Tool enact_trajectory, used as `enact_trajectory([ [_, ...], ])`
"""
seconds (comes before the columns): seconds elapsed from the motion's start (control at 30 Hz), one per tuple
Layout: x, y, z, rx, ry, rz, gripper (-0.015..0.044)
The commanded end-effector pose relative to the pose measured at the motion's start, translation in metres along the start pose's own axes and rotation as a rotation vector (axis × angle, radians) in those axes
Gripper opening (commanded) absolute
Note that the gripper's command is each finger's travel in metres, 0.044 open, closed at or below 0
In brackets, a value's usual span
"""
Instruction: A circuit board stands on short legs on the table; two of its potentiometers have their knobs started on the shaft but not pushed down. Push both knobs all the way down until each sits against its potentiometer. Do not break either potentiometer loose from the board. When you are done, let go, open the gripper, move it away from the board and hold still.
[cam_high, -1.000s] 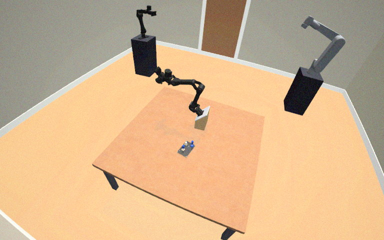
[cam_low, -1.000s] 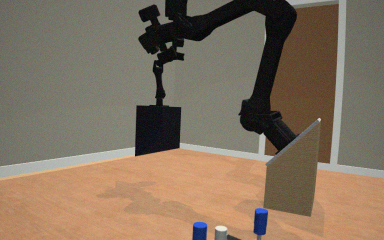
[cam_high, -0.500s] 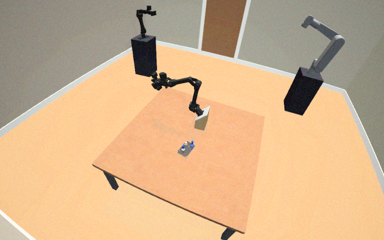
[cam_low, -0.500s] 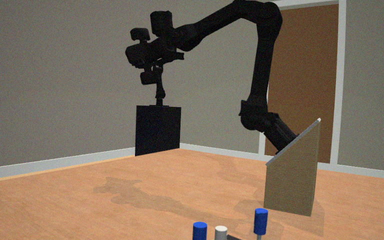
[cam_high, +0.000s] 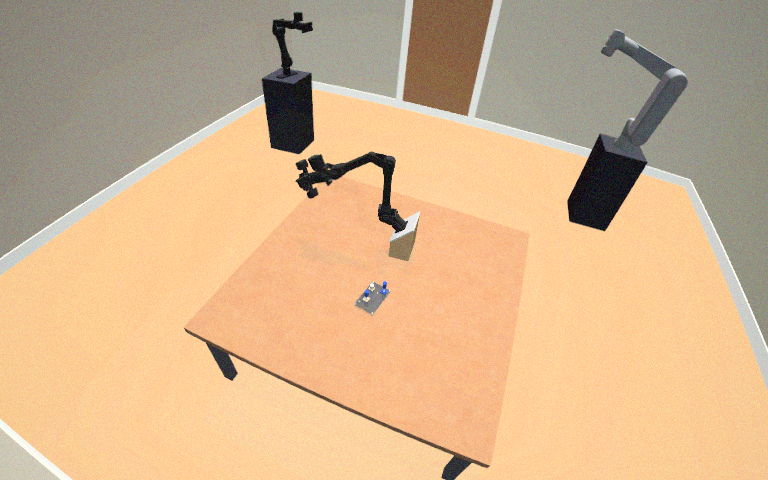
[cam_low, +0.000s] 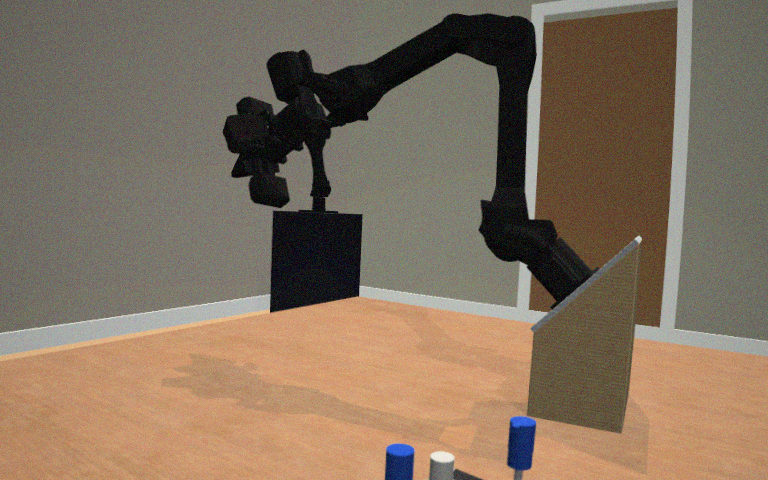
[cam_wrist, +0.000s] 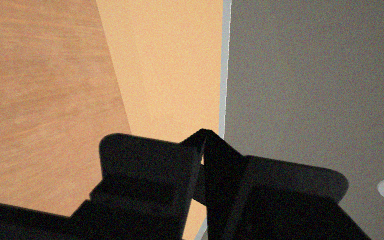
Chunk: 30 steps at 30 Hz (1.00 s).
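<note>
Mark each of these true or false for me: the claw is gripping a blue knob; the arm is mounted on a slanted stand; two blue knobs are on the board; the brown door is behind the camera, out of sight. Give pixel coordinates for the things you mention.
The claw (cam_high: 304, 183) (cam_wrist: 205, 134) is gripping a blue knob. False: it is shut, away from the board (cam_high: 372, 303).
The arm (cam_high: 386, 183) (cam_low: 512, 130) is mounted on a slanted stand (cam_high: 400, 249) (cam_low: 583, 362). True.
Two blue knobs are on the board. True.
The brown door is out of sight. False: it shows beyond the table (cam_high: 351, 362).
</note>
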<state>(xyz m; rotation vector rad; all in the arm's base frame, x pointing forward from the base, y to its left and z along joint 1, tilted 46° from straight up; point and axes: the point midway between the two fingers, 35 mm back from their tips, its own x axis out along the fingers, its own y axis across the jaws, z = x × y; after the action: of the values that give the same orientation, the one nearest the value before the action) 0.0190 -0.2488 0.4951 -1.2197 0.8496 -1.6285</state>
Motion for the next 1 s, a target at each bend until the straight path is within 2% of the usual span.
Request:
enact_trajectory([
  [0.0,0.006,0.020,0.015,0.069,-0.038,0.074,0.0000],
  [0.43,0.009,0.105,0.074,0.383,-0.088,0.385,0.0000],
  [0.97,-0.025,0.187,0.145,0.618,-0.056,0.695,0.0000],
])
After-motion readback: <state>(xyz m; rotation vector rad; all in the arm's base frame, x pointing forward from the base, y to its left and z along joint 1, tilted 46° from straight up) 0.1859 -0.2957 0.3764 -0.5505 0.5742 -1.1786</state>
